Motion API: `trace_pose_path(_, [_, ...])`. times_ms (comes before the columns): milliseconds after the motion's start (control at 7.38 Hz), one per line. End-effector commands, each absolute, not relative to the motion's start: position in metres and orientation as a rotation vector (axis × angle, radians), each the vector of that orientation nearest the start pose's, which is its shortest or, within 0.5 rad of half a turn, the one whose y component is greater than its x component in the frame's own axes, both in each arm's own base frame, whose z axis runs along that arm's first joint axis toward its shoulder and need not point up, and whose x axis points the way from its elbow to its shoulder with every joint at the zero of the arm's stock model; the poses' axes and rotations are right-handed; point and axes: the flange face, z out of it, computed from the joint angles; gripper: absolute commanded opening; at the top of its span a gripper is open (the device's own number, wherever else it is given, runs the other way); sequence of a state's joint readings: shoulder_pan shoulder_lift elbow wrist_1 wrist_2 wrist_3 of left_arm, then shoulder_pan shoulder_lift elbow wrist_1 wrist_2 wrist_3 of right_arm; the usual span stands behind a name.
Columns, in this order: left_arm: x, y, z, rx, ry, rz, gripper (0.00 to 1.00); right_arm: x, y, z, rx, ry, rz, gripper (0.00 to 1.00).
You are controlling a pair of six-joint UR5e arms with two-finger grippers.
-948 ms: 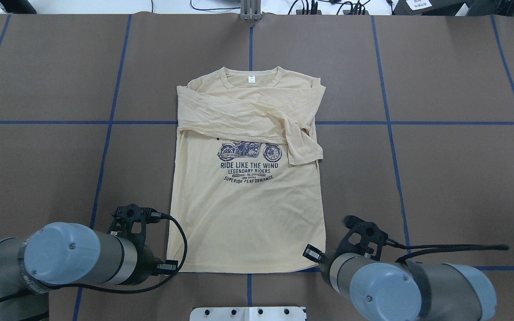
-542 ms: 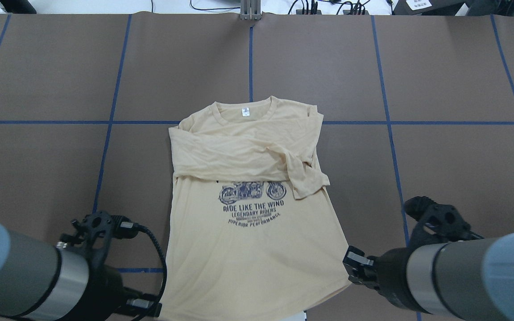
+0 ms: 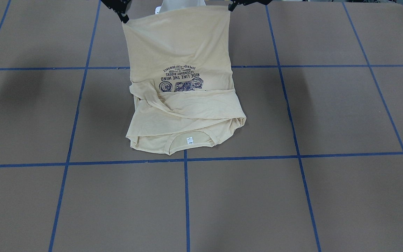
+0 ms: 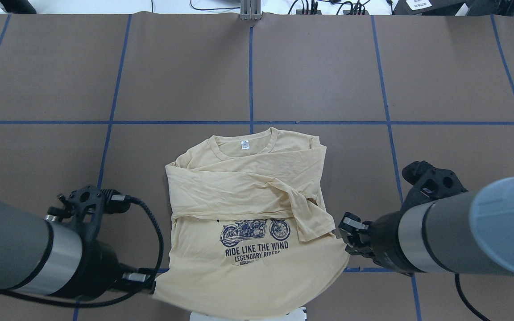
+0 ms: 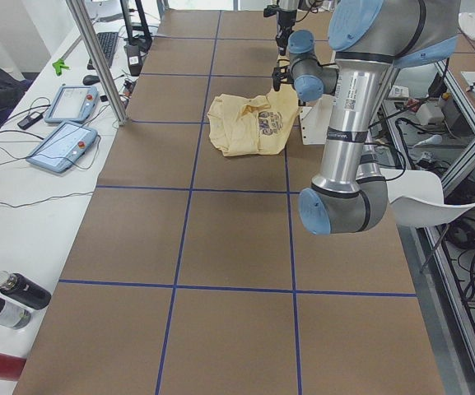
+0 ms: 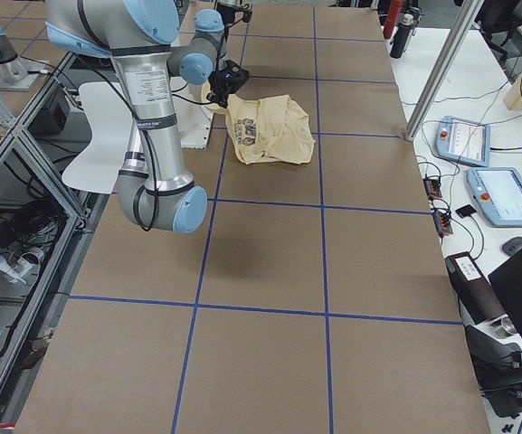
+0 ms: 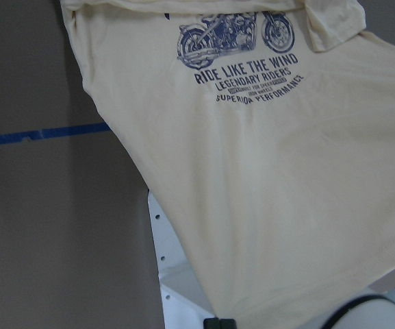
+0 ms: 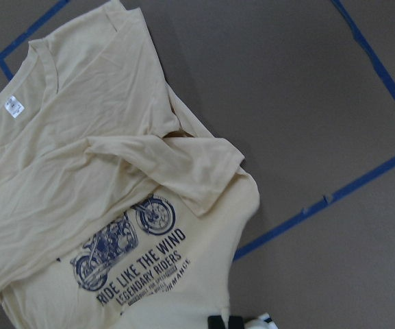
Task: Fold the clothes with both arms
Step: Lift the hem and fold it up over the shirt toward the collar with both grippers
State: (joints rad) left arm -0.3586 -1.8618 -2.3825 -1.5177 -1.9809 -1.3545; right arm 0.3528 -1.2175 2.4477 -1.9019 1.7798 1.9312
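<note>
Shirt [image 4: 248,196]: you see collar end on counter [image 4: 328,67], hem raised.
Left arm [image 4: 16,254]: jaws seemingly grasp one hem corner.
Right arm [image 4: 453,236]: jaws grasp the other.

We're in a robotics lab here: 2 robot arms [image 5: 348,107] stand at a brown table [image 3: 327,105] gridded with blue tape lines [image 3: 327,65]. On the white side bench [image 5: 15,247] we spot 2 teach pendants [image 5: 72,104] and loose cables [image 5: 31,200], an aluminium post [image 6: 441,65] beside them.

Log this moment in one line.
shirt: hem raised, collar on table | left gripper: shut on hem corner | right gripper: shut on hem corner
</note>
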Motion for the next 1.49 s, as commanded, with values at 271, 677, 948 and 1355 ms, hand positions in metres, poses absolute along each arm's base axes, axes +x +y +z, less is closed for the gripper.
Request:
trace_pose_path(271, [0.358,-0.359,0.194,0.171,0.986,-0.114,0.00,-0.377,-0.393,0.200,0.037,-0.963,0.680,0.00])
trace_pose_path(677, [0.418,-0.413,0.250,0.214,0.895,-0.146,0.00,-0.434,-0.452,0.232,0.079,-0.926,0.661,0.00])
trace_pose_path(948, [0.466,-0.446,0.297,0.241,0.871,-0.128,0.00,-0.472,-0.479,0.276,0.092,-0.950,0.645,0.00])
trace_pose_path(1355, [0.472,-0.455,0.307,0.326,0.868,0.021,0.99,-0.465,-0.502,0.290,0.157,-0.938,0.555,0.99])
